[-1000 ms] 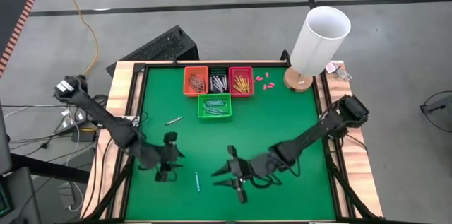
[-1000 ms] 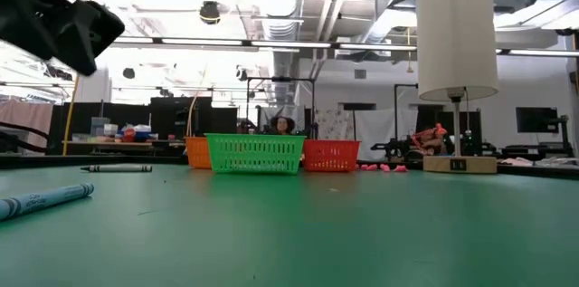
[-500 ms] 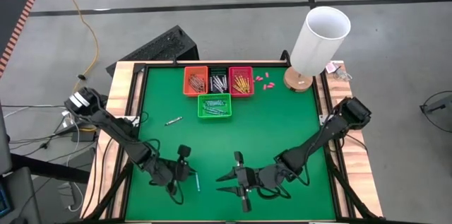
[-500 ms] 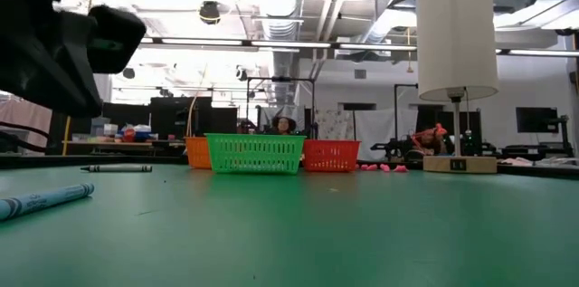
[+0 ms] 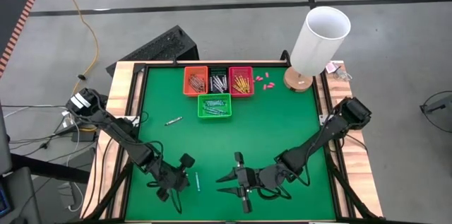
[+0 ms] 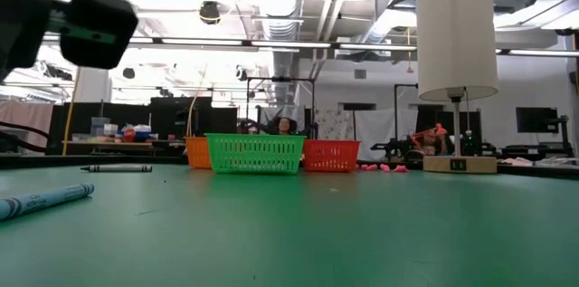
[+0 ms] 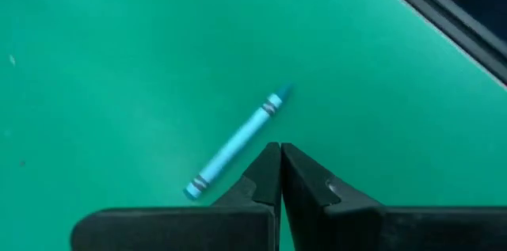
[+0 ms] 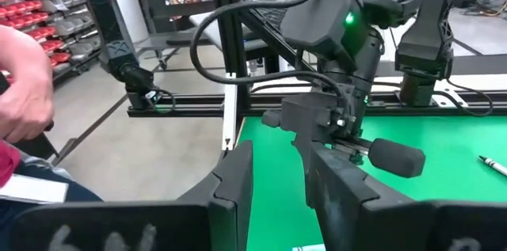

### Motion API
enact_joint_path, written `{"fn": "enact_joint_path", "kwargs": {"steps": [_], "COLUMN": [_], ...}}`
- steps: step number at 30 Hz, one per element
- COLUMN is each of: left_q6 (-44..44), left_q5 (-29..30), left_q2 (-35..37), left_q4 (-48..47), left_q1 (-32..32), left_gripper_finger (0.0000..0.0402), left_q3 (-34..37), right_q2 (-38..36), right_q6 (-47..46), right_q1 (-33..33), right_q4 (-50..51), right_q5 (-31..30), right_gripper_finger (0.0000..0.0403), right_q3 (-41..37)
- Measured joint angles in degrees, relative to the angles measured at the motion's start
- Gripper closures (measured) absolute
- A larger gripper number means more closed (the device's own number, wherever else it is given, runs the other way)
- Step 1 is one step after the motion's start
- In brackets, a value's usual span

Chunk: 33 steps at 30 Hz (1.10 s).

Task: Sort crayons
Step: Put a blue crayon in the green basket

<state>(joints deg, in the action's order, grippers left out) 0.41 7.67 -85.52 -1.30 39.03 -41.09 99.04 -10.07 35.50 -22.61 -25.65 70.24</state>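
Note:
A teal crayon (image 7: 238,142) lies flat on the green table (image 5: 282,121) near its front left; it also shows in the high view (image 5: 198,180) and the low view (image 6: 45,201). My left gripper (image 7: 280,150) is shut and empty, and hangs above the table just beside the crayon's middle (image 5: 182,177). My right gripper (image 5: 224,184) stands open and empty to the crayon's right, pointing toward the left arm (image 8: 277,168). A grey crayon (image 5: 173,120) lies farther back on the left.
Four small baskets of crayons stand at the far middle: orange (image 5: 195,80), dark (image 5: 217,80), red (image 5: 241,80), and green (image 5: 214,106) in front of them. A white lamp (image 5: 318,37) and tiny pink bits (image 5: 263,80) are at the far right. A person's hand (image 8: 24,85) shows beyond the table.
My left gripper has gone down and toward the near edge and the teal crayon, rolling as it went, and its fingers have shut on nothing. My right gripper has shifted a little toward the near edge. The crayons have stayed where they were.

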Motion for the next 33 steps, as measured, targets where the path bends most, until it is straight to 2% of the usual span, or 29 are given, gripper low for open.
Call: {"fn": "enact_joint_path", "kwargs": {"steps": [9, 12, 18, 33], "left_q6": [1.2, 1.51, 1.48, 7.95], "left_q5": [-5.76, -6.16, -11.24, -15.8], "left_q2": [-0.14, -2.41, -8.66, -9.25], "left_q4": [0.55, 2.6, 6.27, 9.38], "left_q1": [-3.29, -3.63, -4.33, -9.93], "left_gripper_finger": [0.0402, 0.0402, 0.0402, 0.0402], "left_q3": [-0.05, -0.05, -0.16, -0.29], "right_q2": [0.0, 0.0, 0.0, 0.0], "right_q6": [-0.02, 0.0, -0.02, -1.06], "right_q1": [-0.67, -0.65, -0.67, -0.65], "right_q4": [0.0, -0.04, -0.31, -0.46], "right_q5": [-0.01, 0.0, 0.0, 0.02], "right_gripper_finger": [0.028, 0.028, 0.028, 0.028], "right_q3": [0.0, 0.0, 0.0, 0.0]}}
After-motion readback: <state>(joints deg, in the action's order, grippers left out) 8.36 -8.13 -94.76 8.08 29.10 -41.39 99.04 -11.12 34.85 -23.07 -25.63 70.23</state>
